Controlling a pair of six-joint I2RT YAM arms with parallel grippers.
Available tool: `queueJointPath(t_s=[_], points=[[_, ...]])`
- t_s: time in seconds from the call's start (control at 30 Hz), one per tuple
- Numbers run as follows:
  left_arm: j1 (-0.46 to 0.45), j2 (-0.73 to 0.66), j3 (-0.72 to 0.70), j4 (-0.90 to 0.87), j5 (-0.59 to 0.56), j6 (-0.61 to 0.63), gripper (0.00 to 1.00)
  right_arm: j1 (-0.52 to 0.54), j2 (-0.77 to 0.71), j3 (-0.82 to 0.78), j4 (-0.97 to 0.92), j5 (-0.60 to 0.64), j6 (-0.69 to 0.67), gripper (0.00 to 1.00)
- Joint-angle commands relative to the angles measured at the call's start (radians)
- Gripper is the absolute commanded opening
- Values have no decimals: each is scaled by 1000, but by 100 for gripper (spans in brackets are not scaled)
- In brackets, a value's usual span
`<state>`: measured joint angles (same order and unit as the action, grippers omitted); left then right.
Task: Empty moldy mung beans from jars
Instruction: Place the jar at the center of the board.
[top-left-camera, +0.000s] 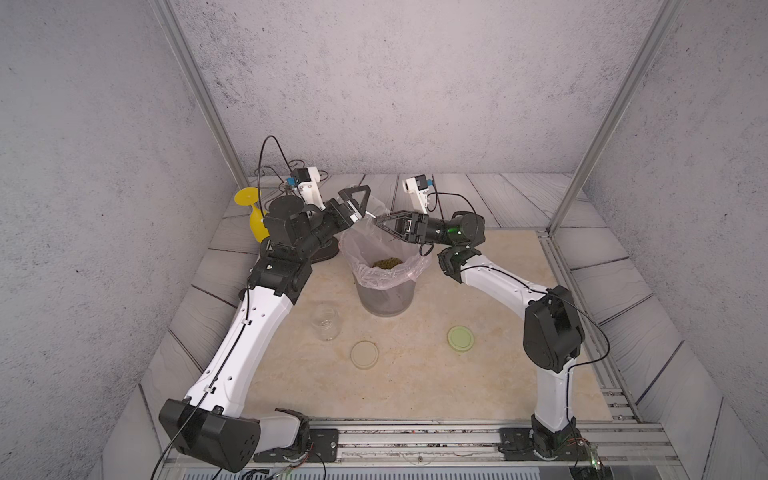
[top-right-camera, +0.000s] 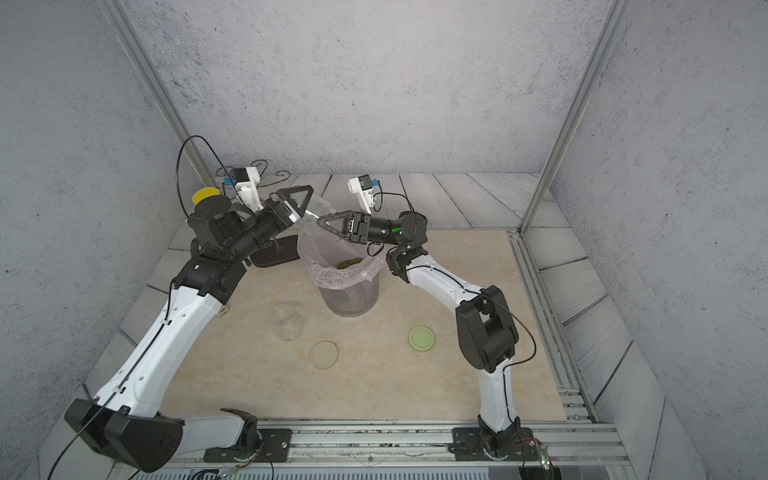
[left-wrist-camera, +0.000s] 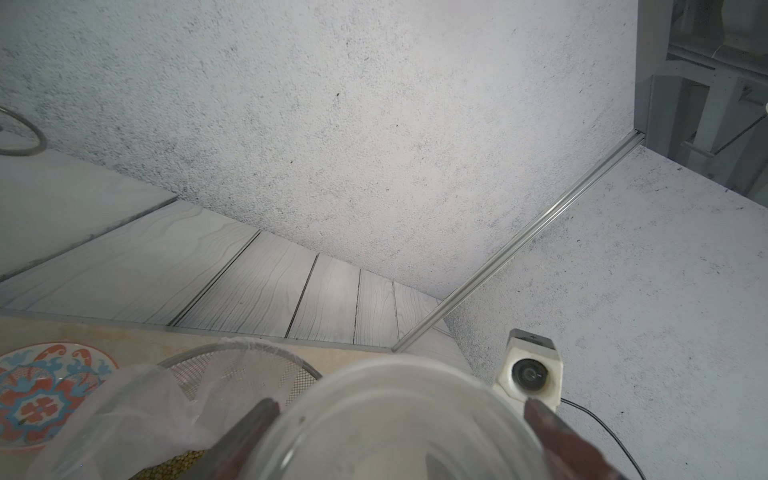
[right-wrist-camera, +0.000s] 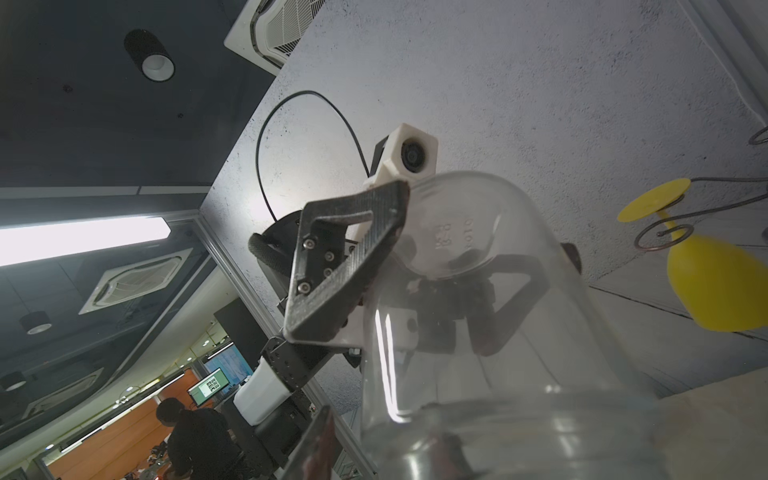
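The beige worktop (top-left-camera: 415, 374) carries a grey bin (top-left-camera: 382, 301) with a clear liner at frame centre in both top views. Above the bin's far rim, the left end effector (top-left-camera: 362, 205) is spread wide and clamps a clear, empty jar (right-wrist-camera: 498, 311) tipped mouth down. The right end effector (top-left-camera: 380, 224) meets that jar's mouth; whether it grips cannot be told. A second jar (top-left-camera: 326, 322), also empty, stands lower left of the bin. A yellow goblet (top-left-camera: 253, 216) sits upper left, behind the left arm. A beige lid (top-left-camera: 364, 354) and a pale green lid (top-left-camera: 460, 338) lie below the bin. Olive-green mung beans (top-left-camera: 386, 263) are heaped inside the liner.
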<state>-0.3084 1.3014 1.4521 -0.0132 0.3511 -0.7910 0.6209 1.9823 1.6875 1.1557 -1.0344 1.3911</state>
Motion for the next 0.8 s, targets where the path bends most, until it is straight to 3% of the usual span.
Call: queueJointPath(t_s=[0.0, 0.33, 0.4, 0.5, 0.53, 0.57, 0.63, 0.67, 0.7, 0.77], points=[[-6, -10, -25, 50, 67, 17, 49, 37, 29, 62, 46, -26, 15, 30], [-5, -20, -68, 103, 61, 57, 49, 56, 44, 90, 34, -24, 44, 17], [-6, -21, -69, 107, 61, 65, 49, 57, 46, 90, 36, -19, 52, 8], [-5, -19, -68, 113, 63, 72, 49, 58, 41, 83, 48, -14, 65, 7], [-5, -21, -71, 114, 60, 74, 49, 58, 38, 78, 54, -15, 70, 10], [-5, -24, -73, 114, 55, 78, 49, 57, 32, 72, 54, -18, 70, 27], [-5, -30, -73, 117, 48, 81, 49, 53, 15, 43, 30, -17, 53, 76], [-3, -32, -72, 118, 46, 83, 49, 51, -1, 19, 10, -14, 31, 93], [-3, -34, -69, 118, 46, 82, 49, 47, -13, -1, -15, -10, 5, 99], [-3, -37, -62, 113, 48, 84, 49, 39, -50, -56, -83, -4, -65, 99]])
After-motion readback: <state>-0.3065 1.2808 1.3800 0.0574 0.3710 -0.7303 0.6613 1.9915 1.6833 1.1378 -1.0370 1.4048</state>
